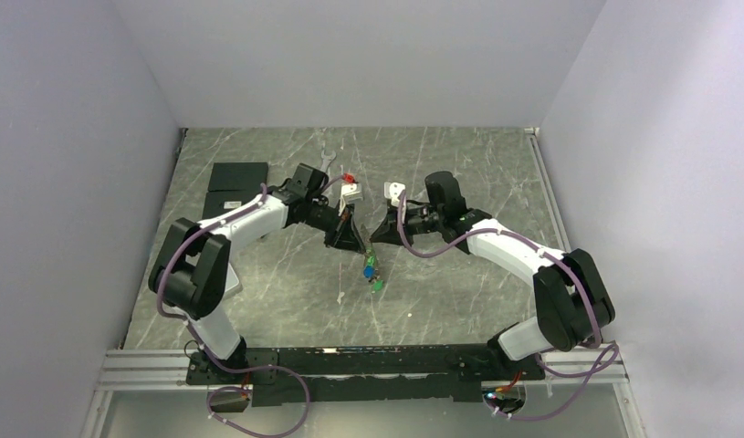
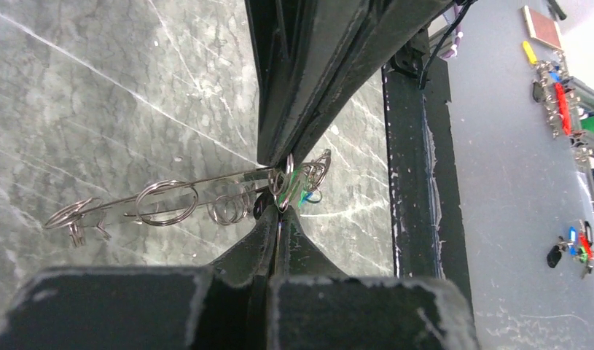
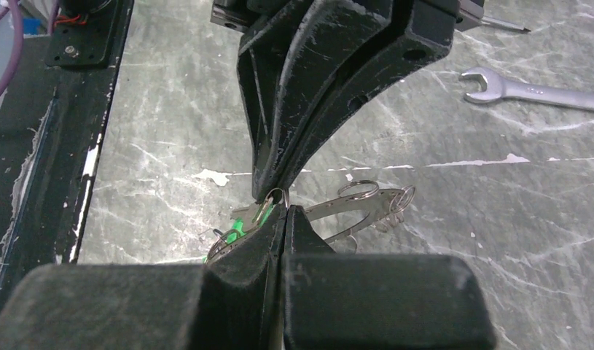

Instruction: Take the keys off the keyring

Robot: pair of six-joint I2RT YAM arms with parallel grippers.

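Observation:
My left gripper (image 1: 357, 245) and right gripper (image 1: 375, 241) meet tip to tip above the middle of the table. Both are shut on a small wire loop of the keyring (image 2: 286, 182), also seen in the right wrist view (image 3: 276, 197). The keyring's long thin metal part (image 2: 155, 204) sticks out sideways and carries several small split rings (image 3: 359, 191). The keys (image 1: 372, 271), with green and blue heads, hang just below the pinch point. They show beside my left fingertips (image 2: 306, 193) and left of my right fingertips (image 3: 239, 224).
A silver wrench (image 3: 530, 91) lies on the marble table behind the grippers (image 1: 329, 161). Black flat blocks (image 1: 235, 178) sit at the back left. A small red item (image 1: 349, 177) sits on top of my left gripper. A black rail (image 1: 368, 360) runs along the near edge.

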